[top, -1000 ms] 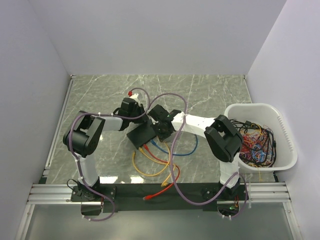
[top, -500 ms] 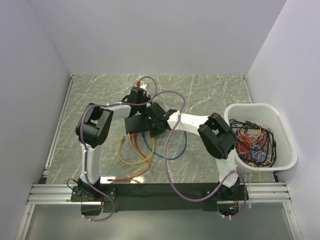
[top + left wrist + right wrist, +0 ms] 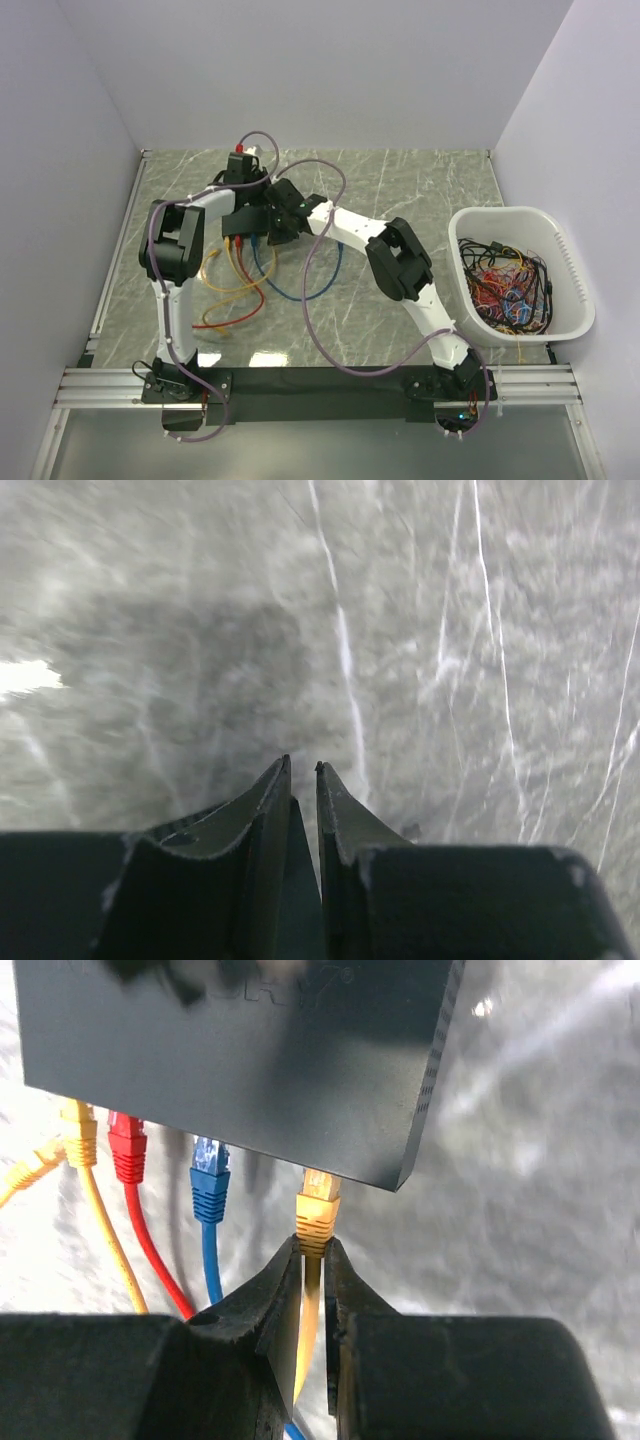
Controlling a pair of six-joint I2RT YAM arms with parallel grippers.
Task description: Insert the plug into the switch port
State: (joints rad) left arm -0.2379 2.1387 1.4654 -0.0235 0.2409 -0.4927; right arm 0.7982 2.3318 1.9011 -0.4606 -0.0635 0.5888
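The switch [image 3: 230,1060] is a flat matte-black box; in the top view [image 3: 243,218] it lies a little left of centre, partly under both wrists. Yellow [image 3: 78,1130], red [image 3: 127,1148] and blue [image 3: 208,1178] plugs sit in its near-edge sockets. My right gripper [image 3: 312,1250] is shut on the cable just behind a yellow plug [image 3: 317,1210], whose clear tip is at the rightmost socket under the switch's corner. It also shows in the top view [image 3: 272,230]. My left gripper [image 3: 302,768] is shut on the switch's far edge [image 3: 240,182].
Yellow [image 3: 225,280], red [image 3: 222,322] and blue [image 3: 300,292] cables loop over the marble floor toward the near side. A white tub [image 3: 560,250] full of tangled cables stands at the right wall. White walls close in the left, back and right sides.
Both grippers and the switch have moved together toward the far left of the table, dragging the cable loops along. The right gripper has kept hold of the yellow plug's cable.
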